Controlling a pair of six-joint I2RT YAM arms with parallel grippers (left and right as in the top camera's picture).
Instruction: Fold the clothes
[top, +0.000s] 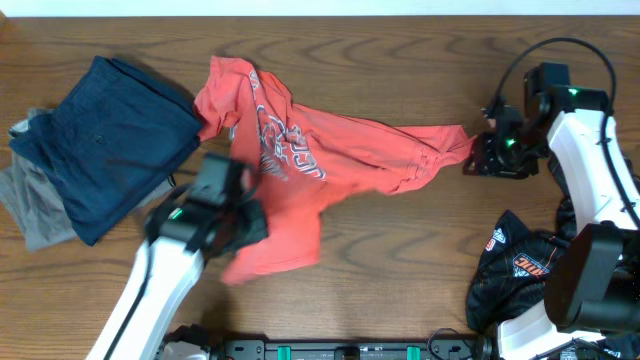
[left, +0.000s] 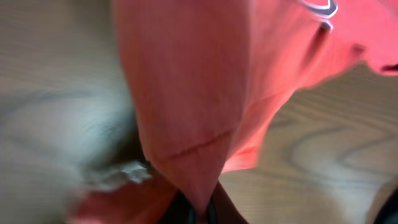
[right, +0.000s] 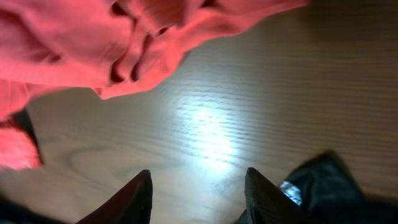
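A coral red T-shirt (top: 310, 160) with a white print lies spread and rumpled across the middle of the wooden table, its hem end reaching right. My left gripper (top: 238, 222) is shut on the shirt's lower left edge; in the left wrist view the red cloth (left: 186, 93) runs down into the pinched jaws (left: 202, 214). My right gripper (top: 480, 157) is open and empty just right of the hem end; its view shows the hem end above the spread fingers (right: 198, 186).
A folded navy garment (top: 115, 140) rests on a grey one (top: 35, 205) at the far left. A black garment (top: 515, 265) with a print lies at the right front, also seen in the right wrist view (right: 323, 183).
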